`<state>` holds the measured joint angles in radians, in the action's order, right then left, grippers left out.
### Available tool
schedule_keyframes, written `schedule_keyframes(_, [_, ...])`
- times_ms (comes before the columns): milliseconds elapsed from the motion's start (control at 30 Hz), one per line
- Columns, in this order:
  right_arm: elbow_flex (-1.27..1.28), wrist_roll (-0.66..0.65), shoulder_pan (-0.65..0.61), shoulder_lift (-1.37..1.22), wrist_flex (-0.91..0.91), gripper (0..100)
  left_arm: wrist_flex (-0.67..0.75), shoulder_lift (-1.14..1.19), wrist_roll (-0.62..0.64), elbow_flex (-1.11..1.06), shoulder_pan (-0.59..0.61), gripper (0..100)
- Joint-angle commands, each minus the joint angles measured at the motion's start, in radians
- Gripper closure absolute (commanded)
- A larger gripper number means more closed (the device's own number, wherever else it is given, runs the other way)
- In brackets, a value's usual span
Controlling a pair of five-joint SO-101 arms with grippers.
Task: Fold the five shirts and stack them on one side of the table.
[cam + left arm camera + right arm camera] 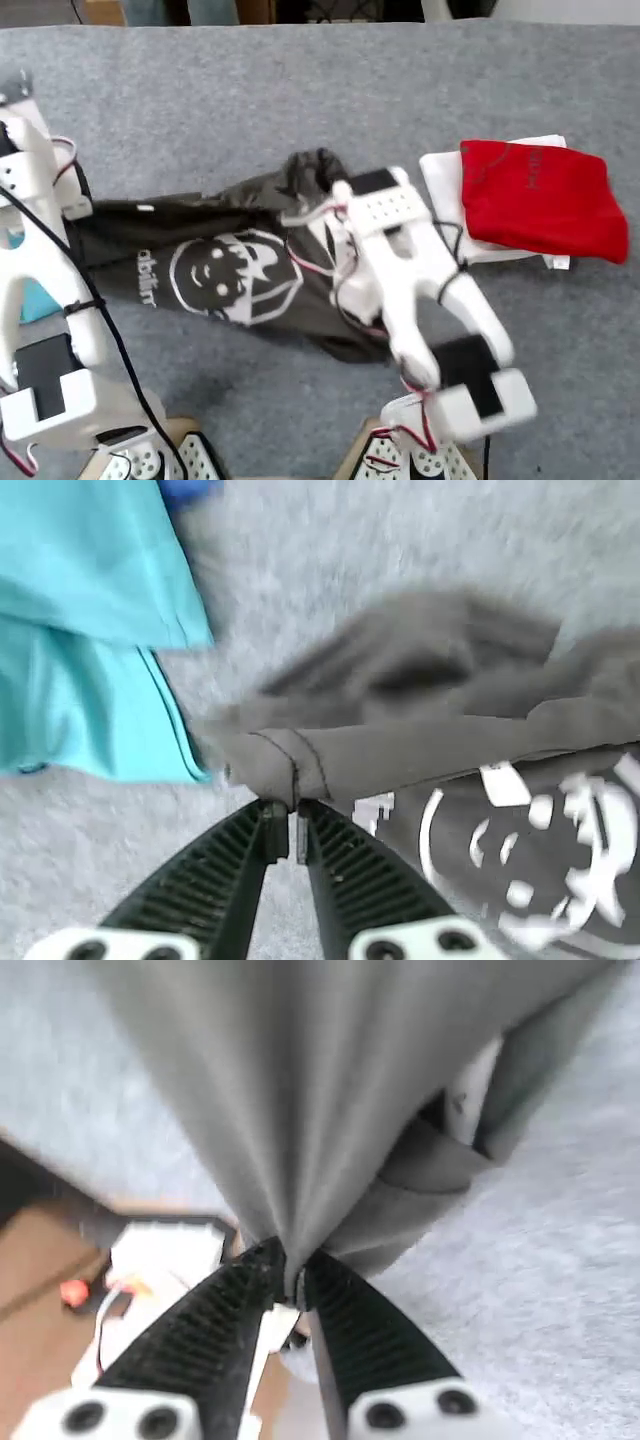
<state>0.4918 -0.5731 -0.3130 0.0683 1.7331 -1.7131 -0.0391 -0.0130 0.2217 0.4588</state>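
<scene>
Across the grey table (200,90), from above: black shirt (225,270) is lying crumpled, long axis running left to right; red shirt (540,200) is sitting folded on white shirt (440,190). Left wrist: left gripper (284,825) is pinching the black hem beside turquoise shirt (90,630). Right wrist: right gripper (292,1265) is pinching lifted black cloth.

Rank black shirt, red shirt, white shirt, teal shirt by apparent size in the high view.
1. black shirt, crumpled.
2. red shirt, folded.
3. white shirt, mostly covered by the red one.
4. teal shirt, a sliver behind an arm; true size unsure.
</scene>
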Motion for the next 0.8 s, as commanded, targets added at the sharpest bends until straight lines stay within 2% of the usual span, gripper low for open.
schedule_keyframes(0, [0.150, -0.106, 0.015, 0.163, 0.028, 98.3, -0.015, -0.003, 0.005, 0.157, 0.030, 97])
schedule_keyframes(133, [0.254, -0.232, 0.015, 0.291, 0.031, 98.3, 0.011, 0.008, 0.006, 0.249, 0.058, 97])
schedule_keyframes(233, [0.254, -0.247, 0.015, 0.354, 0.028, 98.3, 0.107, 0.034, 0.026, 0.228, 0.042, 97])
schedule_keyframes(400, [0.248, -0.245, 0.015, 0.384, 0.028, 97.3, 0.305, 0.186, 0.158, 0.197, 0.035, 97])
schedule_keyframes(500, [0.229, -0.245, 0.015, 0.384, 0.029, 89.7, 0.364, 0.315, 0.250, 0.228, 0.041, 92])
schedule_keyframes(633, [0.171, -0.252, 0.011, 0.384, 0.029, 79.9, 0.296, 0.470, 0.281, 0.320, 0.041, 73])
schedule_keyframes(767, [0.054, -0.252, 0.011, 0.377, 0.028, 79.4, 0.146, 0.566, 0.269, 0.452, 0.084, 71])
